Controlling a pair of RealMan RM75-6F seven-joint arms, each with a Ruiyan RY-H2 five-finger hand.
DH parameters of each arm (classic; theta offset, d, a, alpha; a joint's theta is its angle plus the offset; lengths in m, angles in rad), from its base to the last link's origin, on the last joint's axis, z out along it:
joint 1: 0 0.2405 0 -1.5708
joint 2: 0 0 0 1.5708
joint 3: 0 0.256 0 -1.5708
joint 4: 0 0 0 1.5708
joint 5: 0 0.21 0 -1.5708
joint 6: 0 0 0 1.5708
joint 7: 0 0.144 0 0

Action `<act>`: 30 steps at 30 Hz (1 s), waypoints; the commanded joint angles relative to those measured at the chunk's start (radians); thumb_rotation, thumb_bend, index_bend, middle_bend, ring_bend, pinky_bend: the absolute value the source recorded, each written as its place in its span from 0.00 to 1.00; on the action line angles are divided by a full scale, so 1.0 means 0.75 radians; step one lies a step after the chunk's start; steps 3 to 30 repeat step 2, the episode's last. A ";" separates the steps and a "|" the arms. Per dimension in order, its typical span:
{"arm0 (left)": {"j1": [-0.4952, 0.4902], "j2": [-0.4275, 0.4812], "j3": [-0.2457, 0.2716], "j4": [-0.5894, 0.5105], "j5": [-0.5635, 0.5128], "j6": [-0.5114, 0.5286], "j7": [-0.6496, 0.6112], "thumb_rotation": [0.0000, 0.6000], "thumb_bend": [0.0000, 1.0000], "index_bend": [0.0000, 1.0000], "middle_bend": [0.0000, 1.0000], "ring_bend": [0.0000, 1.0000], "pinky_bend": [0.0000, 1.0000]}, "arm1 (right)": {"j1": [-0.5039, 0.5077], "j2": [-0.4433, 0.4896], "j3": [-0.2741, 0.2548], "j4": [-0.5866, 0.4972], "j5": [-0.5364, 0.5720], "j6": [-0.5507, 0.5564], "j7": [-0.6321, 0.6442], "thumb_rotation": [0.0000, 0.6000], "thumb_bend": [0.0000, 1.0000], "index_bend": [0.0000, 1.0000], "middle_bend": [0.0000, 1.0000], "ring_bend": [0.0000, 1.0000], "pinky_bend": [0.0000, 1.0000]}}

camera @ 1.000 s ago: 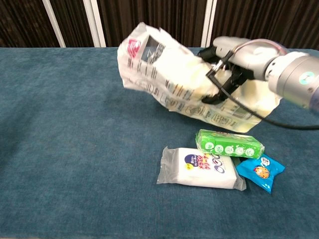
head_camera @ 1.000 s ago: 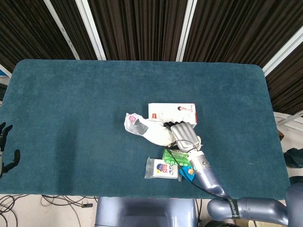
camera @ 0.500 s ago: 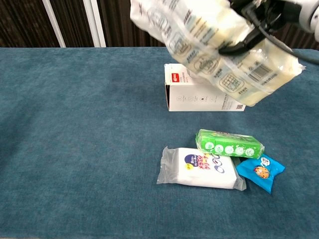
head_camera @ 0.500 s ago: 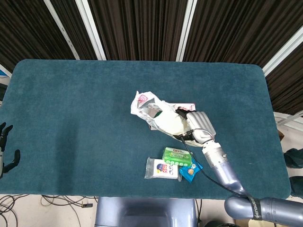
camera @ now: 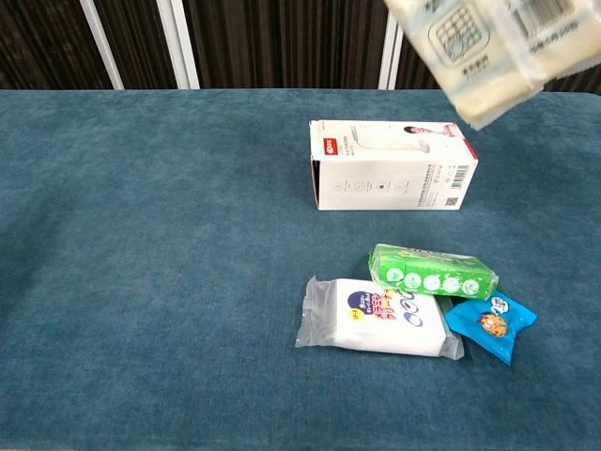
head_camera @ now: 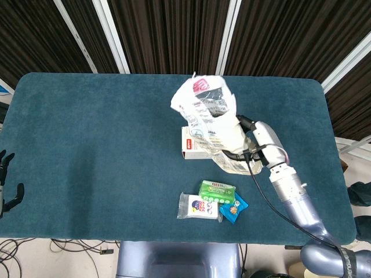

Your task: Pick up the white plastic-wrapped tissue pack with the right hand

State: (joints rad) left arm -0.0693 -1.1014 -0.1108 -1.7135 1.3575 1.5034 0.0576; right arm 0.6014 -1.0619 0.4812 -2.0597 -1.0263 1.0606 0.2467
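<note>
Over the desk's [head_camera: 87,145] left edge, near its front corner, the left hand [head_camera: 7,182] hangs with dark fingers spread and nothing in them. On the teal surface toward the front edge, a little right of centre, lies a small white wrapped pack [camera: 376,317] with a blue and red label, flat and untouched. Just behind it and to its right sits a green packet [camera: 432,271] with a row of white circles, and a blue snack sachet [camera: 490,324] touches the pack's right end, close under the green packet. Further back, about mid-depth, a white carton with a red stripe [camera: 390,177] stands on its long side. Above and partly in front of that carton in the head view, the white plastic-wrapped tissue pack [head_camera: 214,124] is lifted clear of the desk, tilted, its crinkled wrapper end pointing toward the back edge; in the chest view only its lower corner shows at the top right. The right hand [head_camera: 259,141] grips the pack's right end, fingers closed around it.
</note>
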 commanded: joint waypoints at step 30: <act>0.001 0.000 -0.001 0.000 0.000 0.003 -0.002 1.00 0.47 0.07 0.00 0.00 0.00 | -0.048 0.089 0.056 -0.040 -0.031 -0.026 0.150 1.00 0.34 0.43 0.45 0.56 0.48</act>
